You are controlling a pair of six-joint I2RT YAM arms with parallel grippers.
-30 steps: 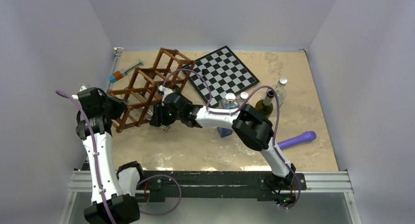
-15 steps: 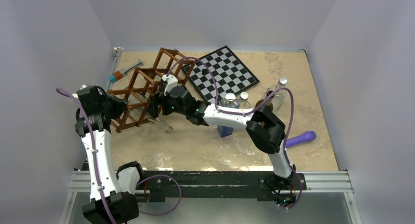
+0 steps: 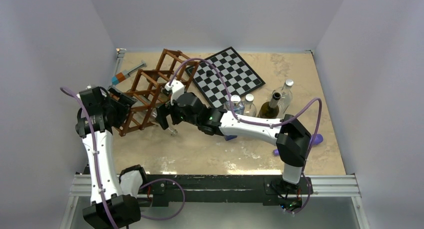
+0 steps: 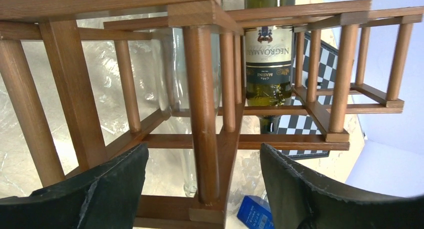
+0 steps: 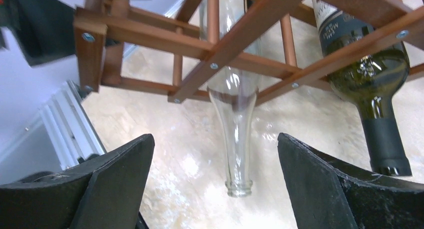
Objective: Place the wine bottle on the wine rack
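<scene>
Overhead: one wine rack (image 3: pixel 150 84) lies on the bench (image 3: pixel 210 154) toward the far left, with the left tool (image 3: pixel 121 105) at its left end and the right tool (image 3: pixel 165 120) at its near side. The right arm is the nearer to the clear bottle (image 3: pixel 171 129), whose neck juts from the rack's near face toward that tool. Also counted: one dark bottle (image 3: pixel 270 107) standing upright and three clear capped bottles (image 3: pixel 235 105), all well apart at the right; one checkerboard (image 3: pixel 227 74); one syringe (image 3: pixel 127 73). Left wrist: fingers spread wide either side of a rack corner post, nothing gripped. Two bottles lie in the cells beyond, the clear one and a labelled green bottle (image 4: pixel 269 64). Right wrist: fingers spread wide, the clear bottle's neck between them and apart from both — body lodged in a cell, long axis running straight from rack toward the tool. Whether the mouth touches the bench cannot be told. The labelled green bottle rests in the neighbouring cell, neck likewise out. Judgement: the bottle appears racked — the coming move would be a straight withdrawal of the right tool along that axis, clear of the neck.
</scene>
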